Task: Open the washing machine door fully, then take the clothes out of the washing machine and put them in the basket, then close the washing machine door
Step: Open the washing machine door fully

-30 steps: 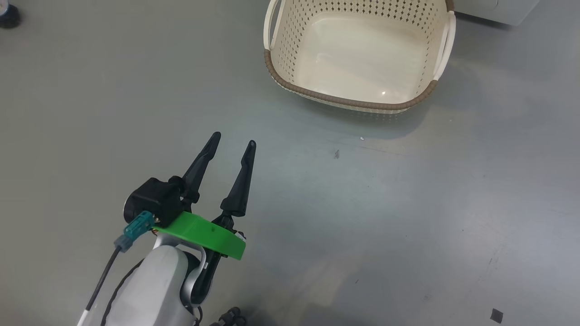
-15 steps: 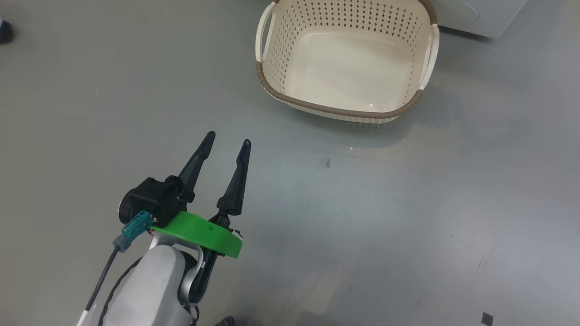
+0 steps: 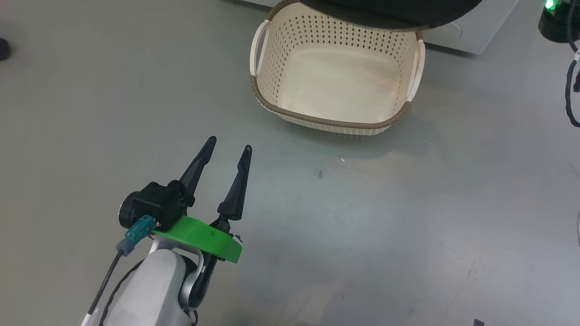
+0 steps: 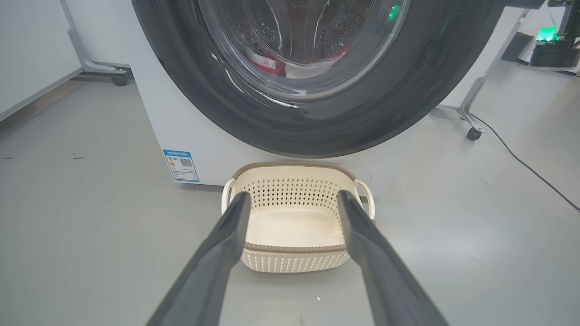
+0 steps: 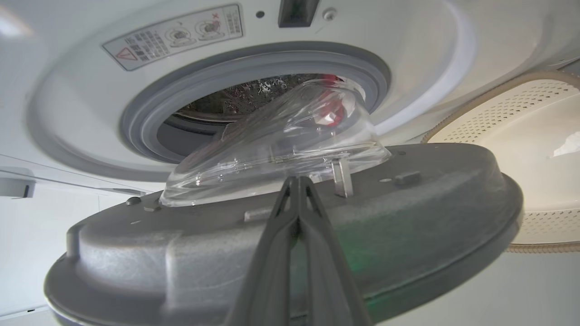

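Low on the left, the left gripper (image 3: 229, 142) hangs over the grey floor (image 3: 408, 226), fingers spread wide, nothing in them. Ahead of it the cream basket (image 3: 326, 121) sits on the floor, just in front of the washing machine (image 4: 199, 145). Above the basket, the washing machine door (image 4: 317, 136) stands part-open, with red clothes (image 5: 332, 113) in the drum behind its glass. On the right, the right gripper (image 5: 297, 181) is clenched and empty, its tips at the door's grey inner face.
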Available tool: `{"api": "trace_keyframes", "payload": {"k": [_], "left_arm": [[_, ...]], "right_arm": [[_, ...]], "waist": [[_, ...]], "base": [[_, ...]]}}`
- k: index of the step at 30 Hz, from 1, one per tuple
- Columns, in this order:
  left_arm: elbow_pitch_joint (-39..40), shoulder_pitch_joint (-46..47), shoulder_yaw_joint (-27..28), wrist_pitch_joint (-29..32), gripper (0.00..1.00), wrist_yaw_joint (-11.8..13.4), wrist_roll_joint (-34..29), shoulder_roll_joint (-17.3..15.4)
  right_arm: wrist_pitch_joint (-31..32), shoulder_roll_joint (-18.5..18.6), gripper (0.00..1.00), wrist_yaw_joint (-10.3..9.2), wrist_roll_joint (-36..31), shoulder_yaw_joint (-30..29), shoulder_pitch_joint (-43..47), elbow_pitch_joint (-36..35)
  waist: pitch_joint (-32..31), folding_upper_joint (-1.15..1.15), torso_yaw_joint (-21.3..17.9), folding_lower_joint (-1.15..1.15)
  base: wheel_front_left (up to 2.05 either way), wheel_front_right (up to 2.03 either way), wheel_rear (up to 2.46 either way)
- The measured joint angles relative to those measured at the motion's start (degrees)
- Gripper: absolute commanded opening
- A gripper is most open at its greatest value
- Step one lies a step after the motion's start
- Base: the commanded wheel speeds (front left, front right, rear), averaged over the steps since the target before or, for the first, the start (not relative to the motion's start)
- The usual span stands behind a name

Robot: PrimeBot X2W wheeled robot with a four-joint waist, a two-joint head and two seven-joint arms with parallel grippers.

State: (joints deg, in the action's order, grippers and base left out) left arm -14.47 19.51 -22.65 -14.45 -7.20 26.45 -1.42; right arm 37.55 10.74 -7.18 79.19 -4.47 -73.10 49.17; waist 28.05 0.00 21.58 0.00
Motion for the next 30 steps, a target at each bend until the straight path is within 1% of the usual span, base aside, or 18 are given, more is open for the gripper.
{"api": "trace_keyframes", "payload": {"k": [7,13,15,17,20,24,27,30], "left_arm": [[-0.2,-0.9,0.0,0.0,1.00,0.0,-0.4,0.0],[-0.1,-1.4,0.2,0.0,1.00,0.0,-0.4,0.0],[-0.1,-1.4,0.3,0.0,1.00,0.0,-0.5,0.0],[0.3,-1.4,0.5,0.0,1.00,0.0,-0.1,0.0],[1.0,-1.4,1.1,0.0,1.00,0.0,1.5,0.0],[1.0,-1.4,1.5,0.0,1.00,0.0,1.2,0.0],[0.6,-1.5,2.1,0.0,1.00,0.0,0.5,0.0],[0.4,-1.9,2.5,0.0,1.00,0.0,0.4,0.0]], "right_arm": [[1.5,-0.5,0.00,0.02,0.4,0.7,2.1,0.1],[2.0,-1.0,0.00,0.00,0.4,1.2,2.2,0.0],[1.7,-0.6,0.00,0.05,-0.6,2.0,2.3,-0.5],[0.5,-0.2,0.00,0.77,-2.4,3.0,2.3,-1.3],[-1.2,1.0,0.00,2.70,-5.0,4.6,2.4,-2.6],[-3.7,2.9,0.00,6.24,-9.4,7.6,4.3,-4.0],[-5.9,4.5,0.00,9.36,-13.9,10.8,5.7,-5.3],[-8.5,5.6,0.00,12.04,-16.4,12.3,7.0,-6.4]], "waist": [[-1.4,0.00,-0.4,0.00],[-2.0,0.00,-0.9,0.00],[-2.1,0.00,-1.0,0.00],[-2.1,0.00,-1.1,0.00],[-2.1,0.00,-1.3,0.00],[-2.7,0.00,-1.5,0.00],[-3.4,0.00,-1.7,0.00],[-4.2,0.00,-2.0,0.00]], "base": [[0.00,0.00,0.00],[0.00,0.00,0.00],[0.00,0.00,0.00],[0.00,0.00,0.00],[0.00,0.00,0.00],[0.00,0.00,0.00],[0.00,0.00,0.00],[0.00,0.00,0.00]]}}
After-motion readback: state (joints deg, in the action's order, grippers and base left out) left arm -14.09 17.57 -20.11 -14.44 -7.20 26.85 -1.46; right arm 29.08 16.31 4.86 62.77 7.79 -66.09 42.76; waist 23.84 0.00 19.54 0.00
